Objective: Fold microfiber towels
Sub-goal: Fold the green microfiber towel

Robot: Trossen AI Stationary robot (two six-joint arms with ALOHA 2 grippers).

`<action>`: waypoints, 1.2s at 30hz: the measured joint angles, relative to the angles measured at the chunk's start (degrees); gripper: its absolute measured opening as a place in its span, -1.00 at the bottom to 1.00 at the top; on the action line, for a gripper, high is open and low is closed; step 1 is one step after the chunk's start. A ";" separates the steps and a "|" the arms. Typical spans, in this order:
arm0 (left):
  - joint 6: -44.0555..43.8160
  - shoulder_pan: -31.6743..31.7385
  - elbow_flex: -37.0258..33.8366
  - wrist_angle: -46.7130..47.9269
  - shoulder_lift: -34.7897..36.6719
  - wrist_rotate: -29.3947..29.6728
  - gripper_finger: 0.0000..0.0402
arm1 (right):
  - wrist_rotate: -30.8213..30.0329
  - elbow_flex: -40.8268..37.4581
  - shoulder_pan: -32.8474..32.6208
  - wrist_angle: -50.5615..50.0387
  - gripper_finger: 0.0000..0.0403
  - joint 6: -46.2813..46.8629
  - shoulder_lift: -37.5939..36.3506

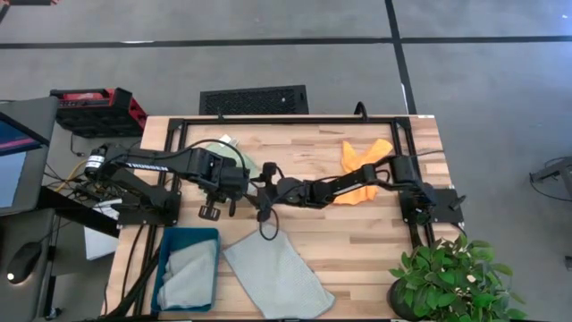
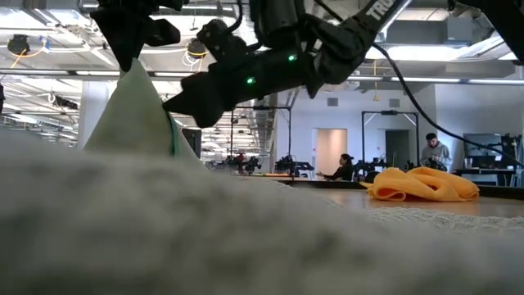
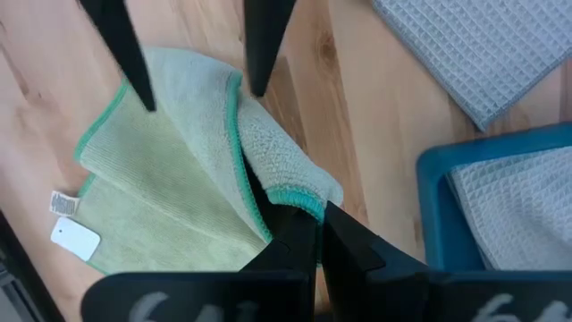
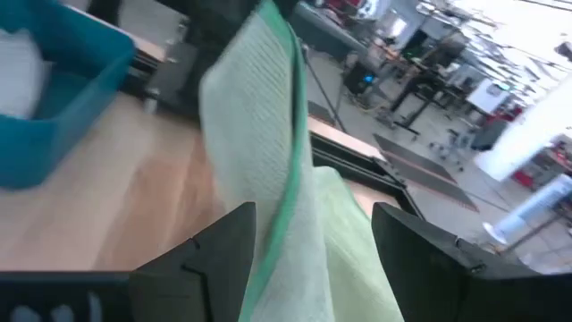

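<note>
Green towel [image 3: 170,179] is pinched by the closed left gripper [image 3: 308,234] near the tabletop's far-left area; right gripper [image 4: 313,241], spread wide, straddles its raised edge, seen only by wrist view

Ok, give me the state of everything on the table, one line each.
Green towel: lifted by one corner, the rest draped on the table.
Left tool: shut on the green towel.
Right tool: open, straddling the hanging green towel.
Orange towel: crumpled, untouched.
Grey towel: spread flat on the table.
Bin: holds another grey towel.
</note>
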State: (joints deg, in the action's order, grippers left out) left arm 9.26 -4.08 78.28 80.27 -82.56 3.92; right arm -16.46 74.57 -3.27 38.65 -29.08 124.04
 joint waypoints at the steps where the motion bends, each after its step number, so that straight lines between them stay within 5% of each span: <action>1: -0.01 0.00 0.00 -0.04 0.00 0.00 -1.00 | -0.05 0.30 0.15 -0.18 0.24 0.00 0.28; 9: -1.00 0.00 0.00 -0.02 0.00 0.00 -1.00 | -4.85 0.80 1.65 -3.60 0.24 0.04 0.23; 27: -0.48 0.01 0.00 -0.53 0.01 0.44 -1.00 | -0.68 1.32 3.05 -5.88 0.24 2.47 2.69; 36: -0.39 -0.11 -0.01 -0.74 0.02 0.33 -1.00 | -6.30 1.57 3.43 -6.62 0.24 2.66 5.54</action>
State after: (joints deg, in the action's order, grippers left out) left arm 8.86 -4.19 78.27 79.53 -82.55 4.26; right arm -22.76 76.14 0.16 32.03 -26.42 129.58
